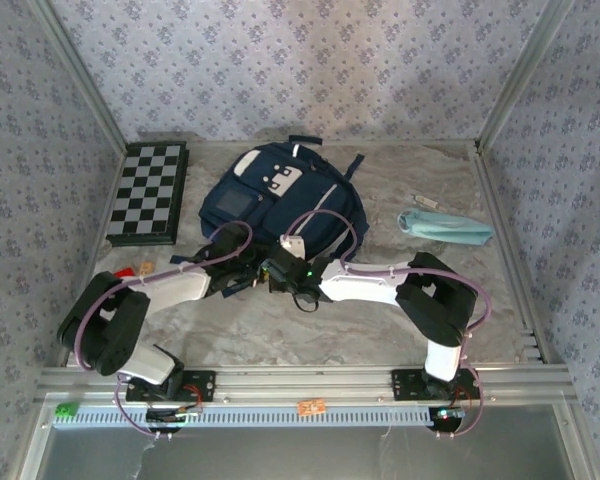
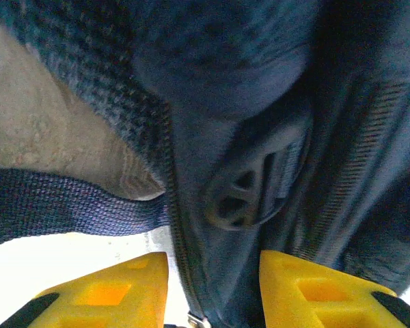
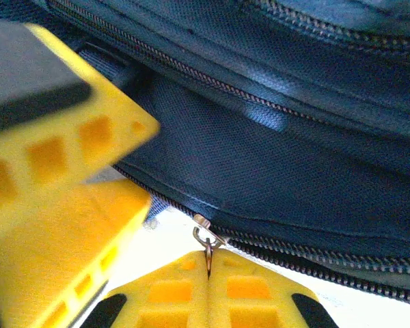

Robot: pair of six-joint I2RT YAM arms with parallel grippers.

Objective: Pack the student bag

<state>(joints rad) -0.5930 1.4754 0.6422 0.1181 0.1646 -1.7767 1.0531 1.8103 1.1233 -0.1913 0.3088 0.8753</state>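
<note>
Currently your right gripper [image 3: 207, 258] has its yellow fingers pressed together on the small metal zipper pull [image 3: 206, 238] of the large navy blue fabric backpack [image 1: 270, 200]. It grips at the backpack's near edge, where a zipper line runs along the lowest seam. Your left gripper [image 2: 212, 263] sits just beside it at that same near edge. Its two yellow fingers stand apart with a fold of the backpack's navy cloth and a zipper seam lying between them. You cannot tell whether they pinch the cloth or merely straddle it.

Just beyond those fingers, a dark plastic strap buckle [image 2: 249, 191] lies against the backpack's fabric. A navy webbing strap [image 2: 55, 205] runs off from the backpack over the pale marbled tabletop [image 1: 380, 315].

From above, the backpack lies flat in the middle of that tabletop, with its front pockets and white patch facing up and its top handle on the far side. Both grippers meet at its near edge. A folded black-and-white chequered board [image 1: 148, 193] lies to the left of the backpack, apart from it. A light-blue soft pouch [image 1: 445, 226] lies to its right, well apart.
</note>
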